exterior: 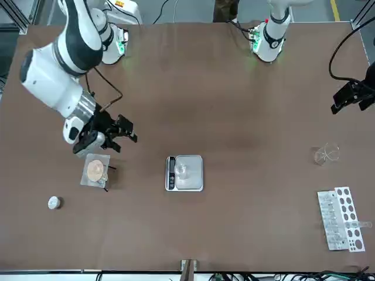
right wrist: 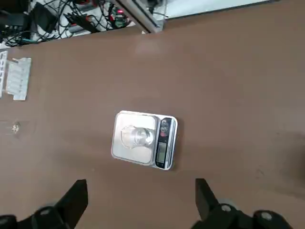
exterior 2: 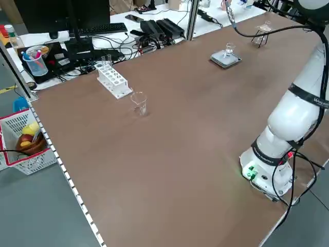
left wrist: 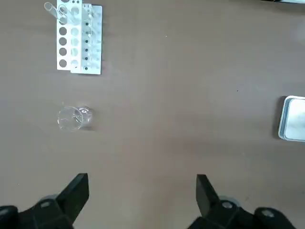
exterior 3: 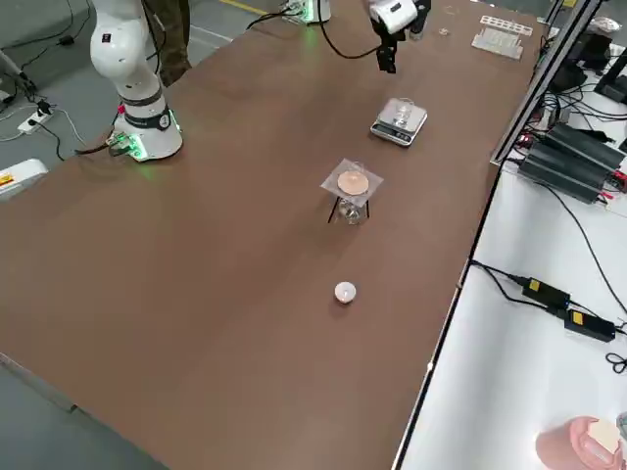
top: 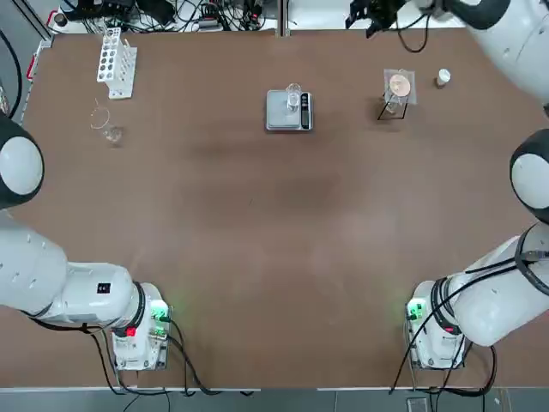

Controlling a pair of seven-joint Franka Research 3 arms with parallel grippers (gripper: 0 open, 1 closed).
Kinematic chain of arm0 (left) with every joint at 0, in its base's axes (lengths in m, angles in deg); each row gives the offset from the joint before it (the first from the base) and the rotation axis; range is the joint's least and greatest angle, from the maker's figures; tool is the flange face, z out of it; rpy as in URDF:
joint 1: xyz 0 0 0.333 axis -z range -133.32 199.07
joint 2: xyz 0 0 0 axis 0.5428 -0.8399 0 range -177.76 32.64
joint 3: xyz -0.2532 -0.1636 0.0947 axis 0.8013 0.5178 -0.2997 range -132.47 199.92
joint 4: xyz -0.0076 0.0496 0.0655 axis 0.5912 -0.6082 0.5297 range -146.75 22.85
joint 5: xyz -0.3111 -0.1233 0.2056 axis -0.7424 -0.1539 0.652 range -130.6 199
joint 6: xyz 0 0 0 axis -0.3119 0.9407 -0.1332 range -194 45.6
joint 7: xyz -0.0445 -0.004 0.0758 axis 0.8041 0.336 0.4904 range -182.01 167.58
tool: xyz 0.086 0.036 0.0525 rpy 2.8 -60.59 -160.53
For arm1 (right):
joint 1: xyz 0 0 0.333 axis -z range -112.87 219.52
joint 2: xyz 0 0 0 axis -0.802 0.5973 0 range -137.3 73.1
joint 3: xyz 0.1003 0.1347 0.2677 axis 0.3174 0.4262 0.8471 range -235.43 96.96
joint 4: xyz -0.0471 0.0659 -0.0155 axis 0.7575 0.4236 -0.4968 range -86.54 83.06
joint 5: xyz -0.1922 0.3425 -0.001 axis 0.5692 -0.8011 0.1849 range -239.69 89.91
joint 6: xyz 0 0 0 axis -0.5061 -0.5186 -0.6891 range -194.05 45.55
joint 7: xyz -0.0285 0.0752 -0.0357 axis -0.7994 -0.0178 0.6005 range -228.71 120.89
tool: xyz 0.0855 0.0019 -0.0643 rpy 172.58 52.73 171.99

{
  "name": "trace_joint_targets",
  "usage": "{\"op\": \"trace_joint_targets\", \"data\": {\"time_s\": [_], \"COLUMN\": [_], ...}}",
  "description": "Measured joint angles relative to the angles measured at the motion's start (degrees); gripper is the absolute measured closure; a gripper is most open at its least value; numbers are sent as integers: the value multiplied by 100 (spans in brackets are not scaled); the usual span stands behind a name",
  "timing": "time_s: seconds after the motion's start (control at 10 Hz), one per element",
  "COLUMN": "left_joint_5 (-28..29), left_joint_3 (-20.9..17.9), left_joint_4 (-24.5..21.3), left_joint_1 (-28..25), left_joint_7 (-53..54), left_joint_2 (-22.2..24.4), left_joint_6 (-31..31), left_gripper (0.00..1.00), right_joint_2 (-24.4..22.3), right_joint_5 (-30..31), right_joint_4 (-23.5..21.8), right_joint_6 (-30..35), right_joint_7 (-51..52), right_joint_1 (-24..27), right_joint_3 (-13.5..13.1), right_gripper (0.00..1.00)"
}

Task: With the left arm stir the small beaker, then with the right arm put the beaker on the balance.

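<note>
Brown table (top: 257, 257): small beaker (exterior: 181, 170) upright on balance (exterior: 193, 181) plate. Right gripper (exterior: 111, 133) wide open, empty, beside stand (exterior: 96, 171); retreat high. Left gripper (left wrist: 143, 191) open, empty.

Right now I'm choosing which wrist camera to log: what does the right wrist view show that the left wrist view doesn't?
Only the right wrist view shows the small beaker standing on the balance plate, with the display strip. Both wrist views show the wider glass vessel standing apart from the rack. Both show the white test-tube rack, the brown table, and their own open gripper: left gripper, right gripper.
</note>
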Motion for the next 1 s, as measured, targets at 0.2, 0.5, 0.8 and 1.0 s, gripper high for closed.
{"op": "trace_joint_targets", "data": {"time_s": [0.2, 0.5, 0.8, 1.0], "left_joint_5": [0, 0, 0, 0], "left_joint_3": [0, 1, 1, 1], "left_joint_4": [0, 0, 0, 0], "left_joint_1": [0, 0, 0, 1], "left_joint_7": [0, 0, 0, 0], "left_joint_2": [0, 0, 0, 0], "left_joint_6": [-1, -1, -3, -3], "left_gripper": [0, 0, 0, 0], "right_joint_2": [-6, -16, -64, -163], "right_joint_5": [729, 1192, 1727, 2343], "right_joint_4": [324, 912, 1058, 1595], "right_joint_6": [623, 1577, 1894, 2776], "right_joint_7": [-429, -578, -879, -1307], "right_joint_1": [83, 418, 476, 572], "right_joint_3": [-210, -360, -476, -494], "right_gripper": [0, 0, 0, 0]}}
